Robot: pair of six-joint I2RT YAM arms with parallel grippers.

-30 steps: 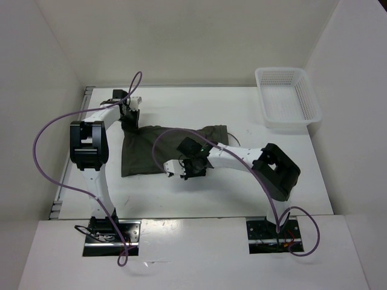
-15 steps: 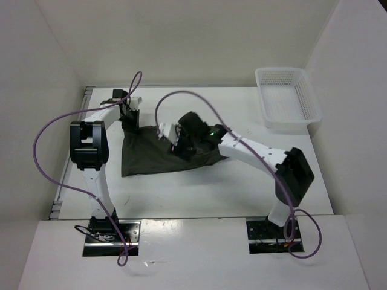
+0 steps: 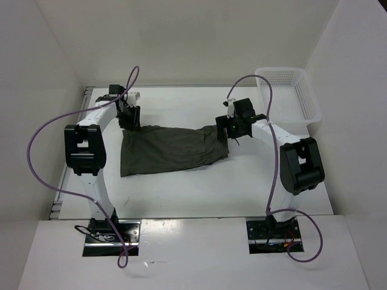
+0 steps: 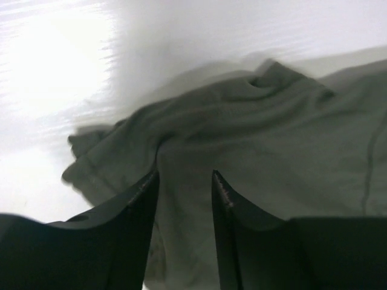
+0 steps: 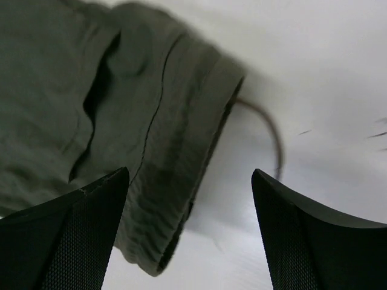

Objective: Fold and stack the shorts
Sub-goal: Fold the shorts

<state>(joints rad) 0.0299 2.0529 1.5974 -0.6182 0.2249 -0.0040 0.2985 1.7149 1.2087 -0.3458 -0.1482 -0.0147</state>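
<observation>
The dark olive shorts (image 3: pixel 172 151) lie folded in half lengthwise across the middle of the table, with the waistband end to the right. My left gripper (image 3: pixel 129 118) sits at their far left corner. In the left wrist view its jaws (image 4: pixel 184 175) stand apart, and rumpled fabric (image 4: pixel 260 139) lies under the gap. My right gripper (image 3: pixel 231 128) hovers at the right end. In the right wrist view it (image 5: pixel 190 172) is wide open over the ribbed waistband (image 5: pixel 181 181), gripping nothing. The thin drawstring (image 5: pixel 275 139) curls out on the table.
A white mesh basket (image 3: pixel 287 96) stands at the far right corner. White walls enclose the table on the left, back and right. Purple cables (image 3: pixel 42 139) loop off both arms.
The right gripper has swung from the shorts' near edge across to their right end and opened wide. The left gripper has opened at the far left corner.
</observation>
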